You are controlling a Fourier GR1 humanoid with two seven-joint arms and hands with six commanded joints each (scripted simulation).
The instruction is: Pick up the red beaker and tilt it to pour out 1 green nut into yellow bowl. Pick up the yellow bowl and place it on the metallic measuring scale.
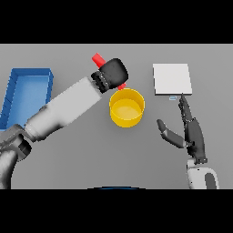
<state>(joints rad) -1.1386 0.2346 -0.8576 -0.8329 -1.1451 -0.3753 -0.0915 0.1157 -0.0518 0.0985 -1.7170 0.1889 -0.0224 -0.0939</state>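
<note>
The grey surface (68, 159) carries a blue rectangular tray (27, 91), cut off at the left edge. The flat square metallic scale (172, 78) lies far right. The round yellow bowl (127, 107) sits between them, its contents unclear. The left hand (112, 74) wraps the red beaker (98, 59), hiding most of it above the bowl's rim. The right hand (191, 132) rests with straight fingers near the scale.

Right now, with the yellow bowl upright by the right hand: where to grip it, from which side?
Probably the yellow bowl by its right wall, right hand coming from the right: it is upright and open-topped, the left hand with the red beaker crowds its upper left.
</note>
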